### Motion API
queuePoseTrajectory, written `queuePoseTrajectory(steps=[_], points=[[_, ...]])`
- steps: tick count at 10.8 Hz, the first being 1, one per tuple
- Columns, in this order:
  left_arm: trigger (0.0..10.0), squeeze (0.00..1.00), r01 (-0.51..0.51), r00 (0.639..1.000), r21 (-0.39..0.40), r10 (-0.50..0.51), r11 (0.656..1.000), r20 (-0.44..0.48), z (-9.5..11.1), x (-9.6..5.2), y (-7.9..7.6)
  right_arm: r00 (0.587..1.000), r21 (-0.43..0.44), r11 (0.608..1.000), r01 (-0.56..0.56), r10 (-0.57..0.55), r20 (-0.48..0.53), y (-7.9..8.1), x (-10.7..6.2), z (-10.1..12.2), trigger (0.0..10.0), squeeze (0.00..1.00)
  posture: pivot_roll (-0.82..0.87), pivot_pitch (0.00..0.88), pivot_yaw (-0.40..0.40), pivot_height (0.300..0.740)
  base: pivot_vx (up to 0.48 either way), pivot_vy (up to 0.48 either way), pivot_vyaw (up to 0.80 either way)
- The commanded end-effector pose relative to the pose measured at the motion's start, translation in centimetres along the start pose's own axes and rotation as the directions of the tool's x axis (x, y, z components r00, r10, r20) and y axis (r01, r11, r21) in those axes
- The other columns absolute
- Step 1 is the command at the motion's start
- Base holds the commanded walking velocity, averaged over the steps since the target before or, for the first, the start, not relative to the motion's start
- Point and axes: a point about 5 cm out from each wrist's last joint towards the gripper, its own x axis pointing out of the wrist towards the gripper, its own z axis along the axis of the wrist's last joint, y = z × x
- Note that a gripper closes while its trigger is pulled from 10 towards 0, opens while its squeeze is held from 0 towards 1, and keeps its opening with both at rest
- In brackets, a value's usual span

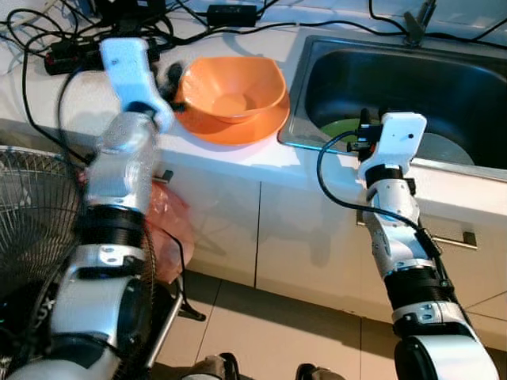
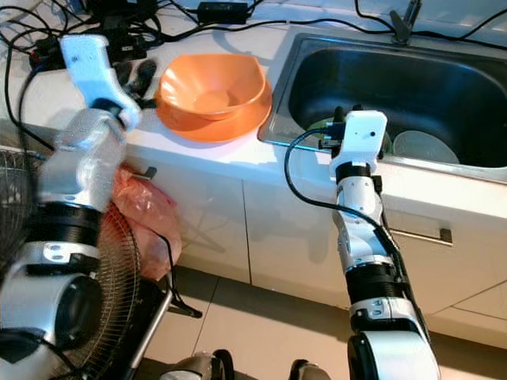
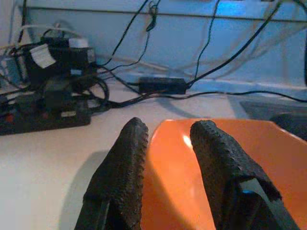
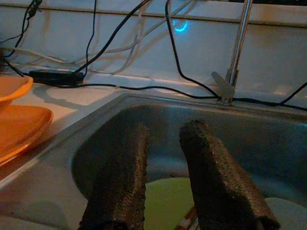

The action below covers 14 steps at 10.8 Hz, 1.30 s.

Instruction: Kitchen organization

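Note:
An orange bowl [image 1: 234,91] rests on an orange plate [image 1: 242,131] on the white counter, left of the steel sink [image 1: 412,71]. My left gripper [image 1: 169,81] hovers at the bowl's left rim, open, and its fingertips [image 3: 132,136] frame the orange rim [image 3: 172,158] without clearly touching it. My right gripper [image 1: 363,127] is held over the sink's front edge, open and empty, with its fingertips [image 4: 196,136] pointing forward across the basin. Beneath it lie a green plate [image 4: 163,196] and, beside that, a white plate [image 2: 424,146].
Black cables and a power strip [image 1: 79,47] clutter the counter's back. The faucet [image 4: 238,43] rises behind the sink. A metal fan [image 1: 32,214] and a red plastic bag [image 1: 170,229] stand by the cabinet at lower left. A drawer handle [image 1: 459,237] juts out under the sink.

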Motion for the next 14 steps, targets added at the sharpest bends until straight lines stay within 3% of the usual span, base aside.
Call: queuePoseTrajectory(steps=[1,8,14], points=[[10.0,0.0,-0.015,1.0,0.015,0.015,1.0,-0.001,-0.2,-0.2,0.2,1.0,0.0,1.0,0.004,-0.004,0.014,-0.1,0.0,0.4,10.0,0.0,0.03,0.139,0.052,0.74,0.0,0.0,0.0],[10.0,0.0,-0.022,0.997,0.027,0.02,0.999,0.071,0.9,-0.4,0.1,1.0,-0.001,1.0,0.004,-0.004,0.016,-0.1,0.0,0.3,10.0,0.0,0.03,0.118,0.054,0.74,0.0,0.0,0.0],[10.0,0.0,-0.033,0.997,0.02,0.031,0.999,0.069,0.8,-0.4,0.2,1.0,0.009,1.0,0.015,-0.015,0.017,-0.5,0.1,0.5,10.0,0.0,0.03,0.127,0.048,0.74,0.281,0.0,0.0]])
